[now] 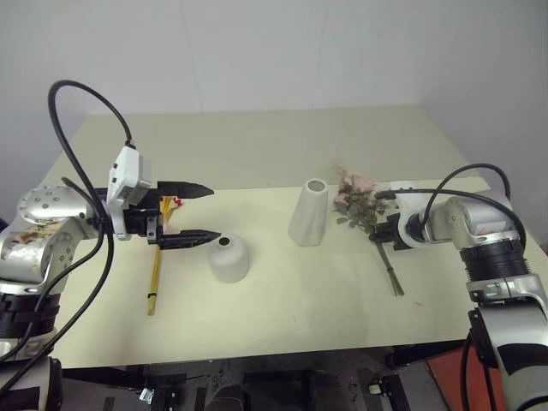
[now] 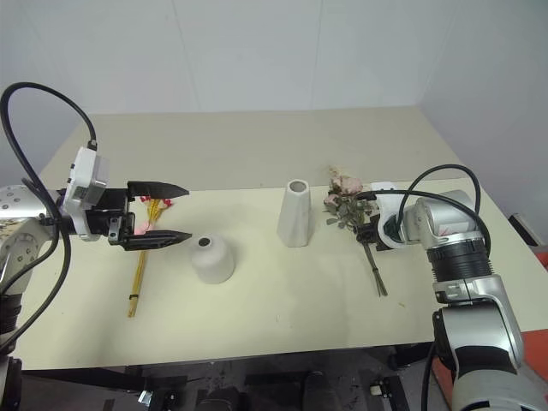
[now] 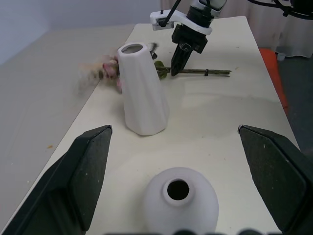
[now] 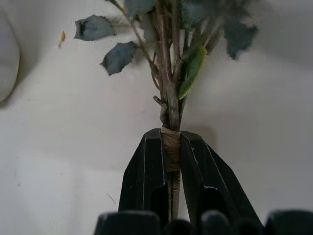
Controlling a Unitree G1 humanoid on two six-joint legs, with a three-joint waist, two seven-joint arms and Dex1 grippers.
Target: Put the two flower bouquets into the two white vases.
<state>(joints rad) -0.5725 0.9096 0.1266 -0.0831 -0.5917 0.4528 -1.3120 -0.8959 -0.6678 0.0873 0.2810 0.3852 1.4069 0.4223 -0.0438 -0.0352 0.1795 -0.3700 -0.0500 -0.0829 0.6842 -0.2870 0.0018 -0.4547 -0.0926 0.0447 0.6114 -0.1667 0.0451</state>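
Two vases [image 1: 309, 212] [image 1: 230, 258] standing mid-table [image 1: 282, 317]. Right gripper [image 4: 171, 152] jaws clamped on taped rose stems [image 4: 168, 98], plain at right wrist. Left gripper [image 1: 195, 214] jaws wide, empty, above golden bunch [image 1: 156, 274].

We see our right gripper [image 1: 383, 229] pinching the rose bunch [image 1: 360, 202] stems, right of the tall vase [image 1: 309, 213].

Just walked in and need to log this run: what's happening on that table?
The right tool has shut on the taped stems of the rose bouquet, which still lies on the table beside the tall vase. The left tool hovers open near the squat vase, above the golden-stalk bouquet. Both vases are empty.
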